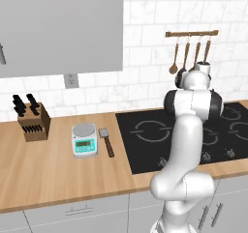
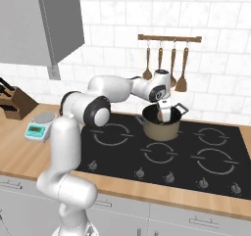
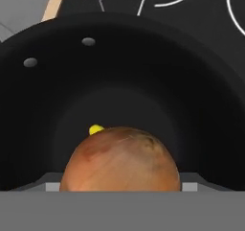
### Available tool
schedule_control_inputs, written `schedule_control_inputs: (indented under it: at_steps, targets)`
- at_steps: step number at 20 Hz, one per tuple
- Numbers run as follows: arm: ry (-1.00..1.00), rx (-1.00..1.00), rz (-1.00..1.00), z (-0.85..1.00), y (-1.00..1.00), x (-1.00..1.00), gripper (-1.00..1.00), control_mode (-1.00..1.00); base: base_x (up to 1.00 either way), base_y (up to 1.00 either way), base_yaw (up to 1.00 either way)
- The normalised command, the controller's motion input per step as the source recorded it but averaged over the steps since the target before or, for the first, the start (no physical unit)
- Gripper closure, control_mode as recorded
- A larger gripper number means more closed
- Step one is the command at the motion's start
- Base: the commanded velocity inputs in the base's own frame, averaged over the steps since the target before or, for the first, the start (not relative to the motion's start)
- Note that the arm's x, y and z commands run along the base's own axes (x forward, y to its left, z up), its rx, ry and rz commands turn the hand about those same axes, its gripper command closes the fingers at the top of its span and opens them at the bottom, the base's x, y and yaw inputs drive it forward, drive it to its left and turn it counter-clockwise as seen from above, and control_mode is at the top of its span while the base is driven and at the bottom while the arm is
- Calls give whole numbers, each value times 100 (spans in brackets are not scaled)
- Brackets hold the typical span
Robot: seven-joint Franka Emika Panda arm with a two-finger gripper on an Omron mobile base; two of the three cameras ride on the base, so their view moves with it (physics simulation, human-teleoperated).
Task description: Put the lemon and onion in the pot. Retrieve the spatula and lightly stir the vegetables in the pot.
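left base view: the arm is seen reaching over the black hob [image 1: 160, 135]; the gripper is hidden behind the arm's own body. the spatula [image 1: 106, 141] lies well apart from the hand, on the wooden counter [image 1: 58, 174], just beside a scale [image 1: 85, 139]; a knife block [image 1: 33, 121] stands beyond it. the spatula step is judged not yet begun.

right base view: the gripper [image 2: 164, 113] is seen pointing down into the pot [image 2: 162, 127], which stands on a rear burner. long spoons hang from a rail [image 2: 169, 37] on the tiled wall behind the hand.

hand view: the onion [image 3: 120, 160] is seen close under the hand, at the fingers, over the pot's dark inside; a small yellow thing, taken for the lemon [image 3: 95, 129], lies on the bottom beyond it. the jaws stand wide at the onion; whether it is pinched or already freed cannot be told. step in hand, as judged: the onion's delivery. next called for: a clean release, a withdrawal upward, then a reach to the spatula.
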Motion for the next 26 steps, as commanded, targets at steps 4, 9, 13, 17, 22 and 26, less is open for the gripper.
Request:
schedule_control_inputs:
  at_steps: [4, 9, 13, 17, 22, 26]
  targets:
    - [-2, 0, 14, -26, 0, 0, -100, -100, 0, 0, 0]
    - [-4, 0, 13, -8, 0, 0, -100, -100, 0, 0, 0]
    - [-15, 0, 14, 21, 2, 0, -100, -100, 0, 0, 0]
    - [-10, -2, 13, 30, 12, 0, -100, -100, 0, 0, 0]
    - [-14, -5, 11, 49, 25, -10, -100, -100, 0, 0, 0]
    - [-30, -10, 11, 96, 72, -66, -100, -100, 0, 0, 0]
